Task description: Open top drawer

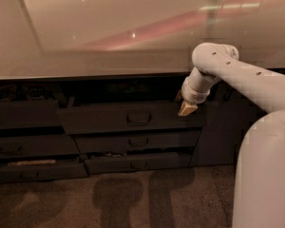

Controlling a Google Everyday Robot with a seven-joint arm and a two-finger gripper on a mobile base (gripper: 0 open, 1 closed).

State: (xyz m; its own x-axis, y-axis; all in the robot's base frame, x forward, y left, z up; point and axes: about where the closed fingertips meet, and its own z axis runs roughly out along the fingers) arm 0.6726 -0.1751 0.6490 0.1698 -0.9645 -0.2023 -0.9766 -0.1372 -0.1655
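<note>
The top drawer (104, 119) is a wide dark grey flat front under the countertop, with a small loop handle (139, 118) at its centre. It stands pulled out a little, with a dark gap above its top edge. My gripper (186, 107) hangs from the white arm at the drawer's upper right corner, right of the handle, its tan fingertips (187, 109) pointing down at the drawer's top edge.
Two shallower drawer fronts (137, 141) (138, 163) sit below the top drawer. More drawers (23, 146) stand at the left, the lowest ajar. A plain dark cabinet door (218, 132) is at the right. The pale countertop (109, 32) overhangs. My white base (266, 175) fills the lower right.
</note>
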